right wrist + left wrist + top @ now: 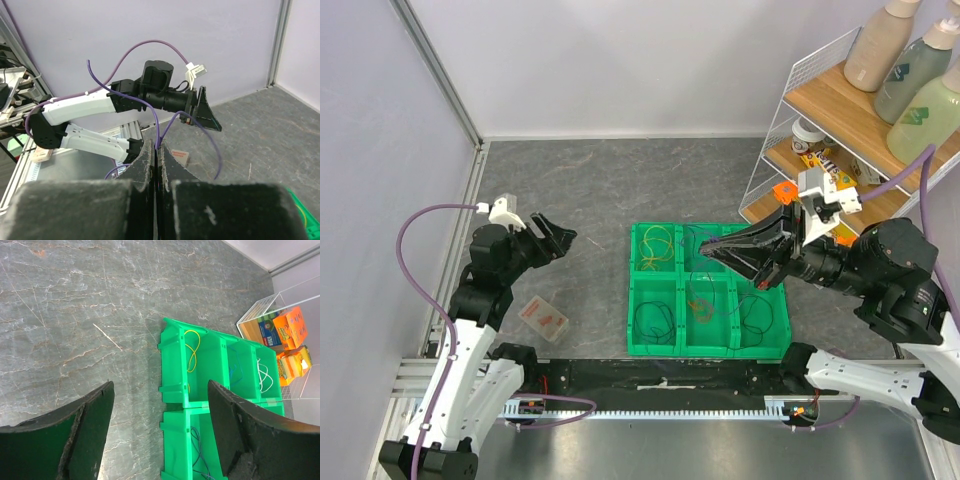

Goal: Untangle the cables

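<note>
A green tray with six compartments holds the sorted cables: a yellow loop at the back left, a dark loop at the front left and an orange one at the front middle. My right gripper hovers over the tray's back middle, shut on a thin purple wire that rises from between its fingertips in two strands. My left gripper is open and empty, left of the tray. Its wrist view shows the tray, the yellow loop and a blue wire.
A small clear box with orange contents lies on the table by the left arm. A white wire shelf with bottles and boxes stands at the back right. Walls close off the left and back.
</note>
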Tool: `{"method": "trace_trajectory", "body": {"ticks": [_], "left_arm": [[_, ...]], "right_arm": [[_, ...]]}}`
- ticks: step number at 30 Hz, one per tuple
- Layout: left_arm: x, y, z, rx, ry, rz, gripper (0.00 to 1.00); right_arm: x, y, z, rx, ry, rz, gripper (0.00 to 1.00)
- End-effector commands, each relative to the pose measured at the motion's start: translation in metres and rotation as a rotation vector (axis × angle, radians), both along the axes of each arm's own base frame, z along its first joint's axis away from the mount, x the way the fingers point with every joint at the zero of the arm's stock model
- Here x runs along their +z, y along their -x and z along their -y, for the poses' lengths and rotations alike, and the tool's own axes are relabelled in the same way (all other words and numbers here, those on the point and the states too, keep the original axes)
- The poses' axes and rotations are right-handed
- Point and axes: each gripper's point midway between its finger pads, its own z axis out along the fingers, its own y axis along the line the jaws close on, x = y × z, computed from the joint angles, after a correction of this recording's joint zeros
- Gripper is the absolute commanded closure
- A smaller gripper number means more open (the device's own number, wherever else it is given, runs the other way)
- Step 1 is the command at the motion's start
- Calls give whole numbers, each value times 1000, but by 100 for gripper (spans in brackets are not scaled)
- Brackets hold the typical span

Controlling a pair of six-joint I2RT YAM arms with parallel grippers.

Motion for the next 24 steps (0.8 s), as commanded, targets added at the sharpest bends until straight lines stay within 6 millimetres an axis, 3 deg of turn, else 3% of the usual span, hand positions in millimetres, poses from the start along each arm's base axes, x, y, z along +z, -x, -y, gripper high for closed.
{"method": "trace_trajectory", "body": {"ticks": [1, 17, 21, 24], "left_arm": [[13, -1, 6, -37, 13, 51, 18], [14, 3, 8, -60, 3, 50, 16], [14, 4, 6, -58, -12, 50, 16], [12, 4, 5, -55, -12, 45, 16]], "right_arm": [[-13, 4, -9, 46, 23, -38, 100], [-170, -45, -43, -95, 289, -249, 100], [-197, -36, -51, -32, 321, -304, 100], [-195, -17, -58, 77, 296, -325, 100]]}}
